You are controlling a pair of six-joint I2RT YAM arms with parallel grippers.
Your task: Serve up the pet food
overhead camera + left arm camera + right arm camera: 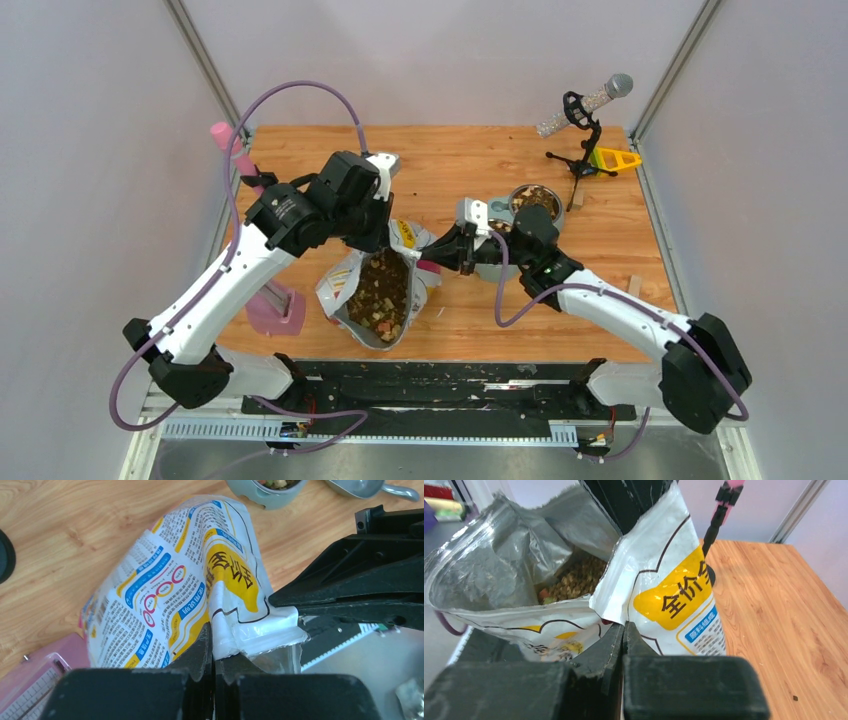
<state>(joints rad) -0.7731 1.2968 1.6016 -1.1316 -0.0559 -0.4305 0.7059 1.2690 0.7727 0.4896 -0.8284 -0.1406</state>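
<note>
Holding the bag point(335, 290) open looks like the step in hand. The left gripper point(385, 238) is clamped on the far rim and the right gripper point(442, 262) is pinched onto the right rim, spreading the mouth between them. The pet food point(380, 290) lies inside the bag, near the middle of the counter point(620, 240). It is a loose heap of small brown and tan pieces with a few orange and green bits. The scoop point(472, 212) lies unheld beside the teal bowl, so scooping seems left to do, though the steel bowl point(511, 203) beyond it already shows some kibble.
</note>
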